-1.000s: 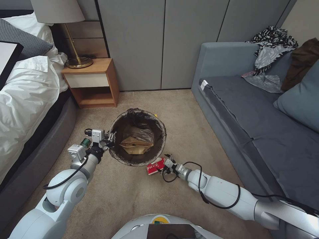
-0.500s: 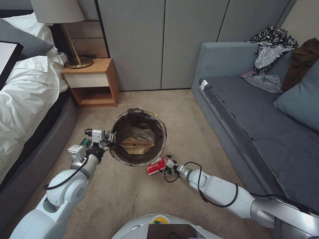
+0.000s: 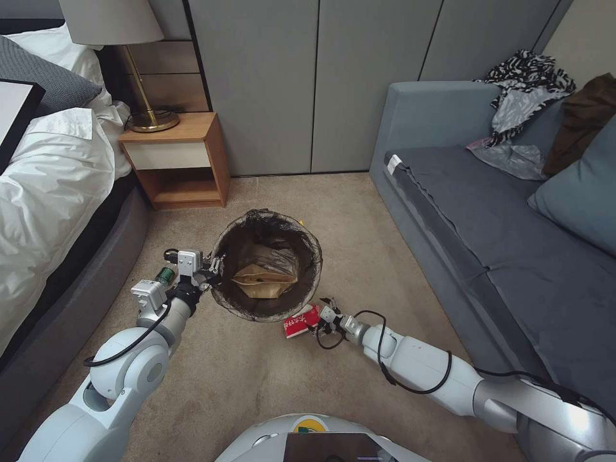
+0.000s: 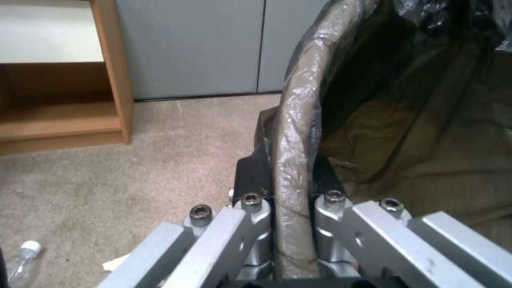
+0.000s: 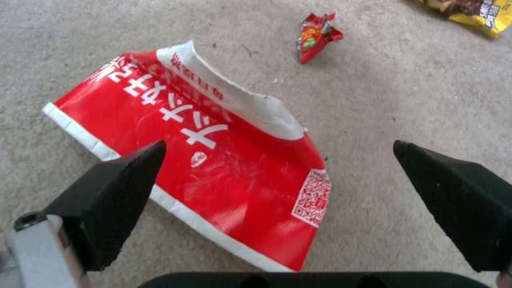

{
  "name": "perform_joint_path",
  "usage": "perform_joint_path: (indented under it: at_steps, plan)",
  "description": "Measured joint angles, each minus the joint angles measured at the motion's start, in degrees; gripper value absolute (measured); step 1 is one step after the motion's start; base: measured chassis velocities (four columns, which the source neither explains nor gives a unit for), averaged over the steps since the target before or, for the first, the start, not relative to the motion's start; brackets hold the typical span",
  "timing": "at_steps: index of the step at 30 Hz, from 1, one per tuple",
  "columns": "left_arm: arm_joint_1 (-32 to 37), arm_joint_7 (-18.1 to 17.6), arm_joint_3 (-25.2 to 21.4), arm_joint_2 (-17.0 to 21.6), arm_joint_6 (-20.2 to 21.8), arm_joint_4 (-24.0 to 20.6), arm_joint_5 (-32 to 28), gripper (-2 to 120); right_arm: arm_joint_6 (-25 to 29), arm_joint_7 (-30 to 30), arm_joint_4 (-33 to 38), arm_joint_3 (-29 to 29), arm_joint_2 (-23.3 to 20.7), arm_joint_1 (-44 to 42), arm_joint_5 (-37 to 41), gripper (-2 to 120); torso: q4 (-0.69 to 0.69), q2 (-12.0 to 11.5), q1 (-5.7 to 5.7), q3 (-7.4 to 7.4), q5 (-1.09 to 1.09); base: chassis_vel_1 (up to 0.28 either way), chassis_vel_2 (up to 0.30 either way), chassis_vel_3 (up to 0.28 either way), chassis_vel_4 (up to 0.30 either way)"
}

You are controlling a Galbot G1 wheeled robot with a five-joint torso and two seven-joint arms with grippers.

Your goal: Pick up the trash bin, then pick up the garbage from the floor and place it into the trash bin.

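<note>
- Nearest, right arm: stretched forward and low over the carpet (image 3: 359, 212), elbow out to the robot's right, a black cable looped along the forearm.
- Right gripper (image 3: 319, 319): spread wide, just above the floor, at the near right side of the trash bin (image 3: 221, 253).
- Red-and-white packet (image 5: 213, 160): lying flat on the carpet, one black fingertip (image 5: 117, 188) over its edge, the other fingertip off to the side over bare carpet; in the head view the packet (image 3: 299, 321) pokes out from under the bin's rim.
- Left arm: bent upward at the elbow, wrist level with the bin's left edge.
- Left gripper (image 3: 210, 272): pressed together on the bin's rim; the left wrist view shows the bag-covered rim (image 4: 299, 132) pinched between the two dark pads.
- Bin contents: a tan paper bag (image 3: 264, 281) resting inside the dark liner.
- Right wrist view, extra items: a small crumpled red wrapper (image 5: 315, 37) beyond the packet, a yellow wrapper (image 5: 469, 14) farther off.
- Left wrist view, extra item: a clear bottle with a white cap (image 4: 19, 260) on the carpet.
- Green-labelled bottle (image 3: 164, 275): on the floor beside the left wrist.
- Farther left: bed (image 3: 45, 186), wooden nightstand (image 3: 183, 160) with a lamp (image 3: 122, 38).
- Farther right: grey sofa (image 3: 500, 212) with clothes heaped on it.
- Farthest: grey wall panels (image 3: 308, 77).
</note>
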Motion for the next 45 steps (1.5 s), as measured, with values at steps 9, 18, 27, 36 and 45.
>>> perform_joint_path:
  at_steps: [9,18,27,36,45]
  plan:
    - [0.01,-0.14,-0.06,0.41,0.0,-0.23,-0.38,4,0.6,-0.18,-2.13,-0.24,1.14,0.8,-0.03,100,0.0,0.0,0.0,0.0,0.0,0.0,0.0,0.0,0.0]
    - [0.12,-0.19,-0.07,0.53,0.0,-0.44,-0.46,4,1.1,-0.8,-4.06,-0.55,2.72,1.48,-0.16,100,0.0,0.0,0.0,0.0,0.0,0.0,0.0,0.0,0.0]
    - [0.08,-0.32,-0.19,0.65,0.0,-0.7,-0.74,4,1.35,-1.03,-5.24,-1.07,4.89,2.12,-0.12,100,0.0,0.0,0.0,0.0,0.0,0.0,0.0,0.0,0.0]
    - [0.07,-0.38,-0.18,0.48,0.0,-0.72,-0.82,4,2.54,-2.12,-8.04,-1.41,7.1,2.63,0.03,100,0.0,0.0,0.0,0.0,0.0,0.0,0.0,0.0,0.0]
    - [-0.2,-0.74,-0.19,0.5,0.12,-0.85,-1.38,4,3.43,-3.92,-12.57,-1.59,10.33,3.21,0.0,82,0.0,0.0,0.0,0.0,0.0,0.0,0.0,0.0,0.0]
